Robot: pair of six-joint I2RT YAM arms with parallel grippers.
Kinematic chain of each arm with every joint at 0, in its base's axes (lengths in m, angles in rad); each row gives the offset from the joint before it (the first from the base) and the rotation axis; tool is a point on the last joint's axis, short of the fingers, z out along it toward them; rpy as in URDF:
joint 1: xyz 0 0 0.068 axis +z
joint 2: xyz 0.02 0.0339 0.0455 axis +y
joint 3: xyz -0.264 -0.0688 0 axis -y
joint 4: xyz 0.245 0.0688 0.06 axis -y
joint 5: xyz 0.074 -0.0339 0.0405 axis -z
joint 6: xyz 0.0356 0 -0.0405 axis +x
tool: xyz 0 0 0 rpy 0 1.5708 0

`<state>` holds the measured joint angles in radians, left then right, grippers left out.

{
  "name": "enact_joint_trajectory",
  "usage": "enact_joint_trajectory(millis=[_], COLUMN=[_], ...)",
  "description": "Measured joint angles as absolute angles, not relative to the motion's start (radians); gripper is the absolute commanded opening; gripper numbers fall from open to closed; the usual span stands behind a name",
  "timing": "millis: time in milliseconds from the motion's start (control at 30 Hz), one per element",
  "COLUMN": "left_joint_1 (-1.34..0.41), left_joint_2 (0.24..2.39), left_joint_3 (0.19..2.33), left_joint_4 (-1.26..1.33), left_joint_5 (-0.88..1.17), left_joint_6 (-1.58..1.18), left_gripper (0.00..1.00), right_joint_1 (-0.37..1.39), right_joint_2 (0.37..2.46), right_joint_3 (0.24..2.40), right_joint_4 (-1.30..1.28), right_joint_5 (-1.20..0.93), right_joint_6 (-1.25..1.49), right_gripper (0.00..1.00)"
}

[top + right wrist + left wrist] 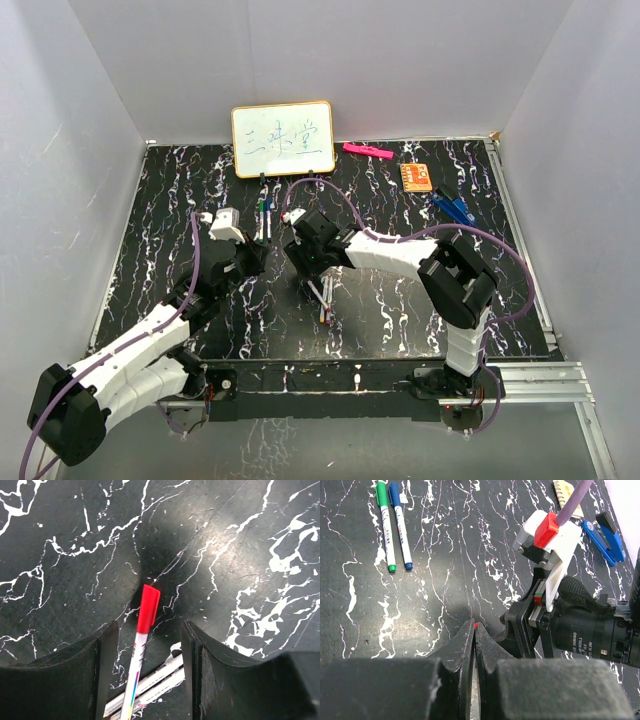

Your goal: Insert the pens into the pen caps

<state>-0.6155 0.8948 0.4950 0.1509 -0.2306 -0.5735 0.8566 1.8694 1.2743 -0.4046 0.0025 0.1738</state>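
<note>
The left gripper [474,630] is closed and hangs over the table [435,580] on the near side of the whiteboard [282,138]. A tiny red speck shows at its tips, and I cannot tell whether anything is pinched there. Just in front of the whiteboard lie a green-capped pen [385,530] and a blue-capped pen [400,530], side by side and almost touching; both look done.

Farther from the whiteboard, toward the arms' bases and a little right of those two, the right gripper [150,630] stands open. Its jaws sit either side of a red-capped pen [135,672] without touching it. The red cap [149,607] looks fully seated, so I judge this third pen finished.

Under it two more white barrels [161,676] lie together. Their ends are hidden, so I cannot say whether they are capped; they seem to be what is left.

The pens are slim and white-barrelled with small print. On the green and blue ones the cap colour repeats at the tail end.
</note>
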Motion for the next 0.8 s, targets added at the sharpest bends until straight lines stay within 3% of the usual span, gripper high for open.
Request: enact_joint_trajectory(millis=[633,700,800], left_joint_1=[-0.616,-0.616,-0.616], left_joint_2=[0.915,0.915,0.915], left_joint_3=[0.495,0.495,0.495], left_joint_4=[0.167,0.171,0.174], left_joint_5=[-0.248,-0.25,-0.254], left_joint_6=[-0.587,-0.587,-0.588], left_gripper=[0.03,0.03,0.03], right_joint_1=[0.865,0.869,0.879], right_joint_2=[1.895,1.897,1.897], right_joint_3=[1.245,1.243,1.24], right_joint_4=[-0.438,-0.437,-0.436], right_joint_5=[-0.074,-0.069,-0.061], right_joint_6=[0.187,0.188,0.19], right_gripper=[0.33,0.29,0.12])
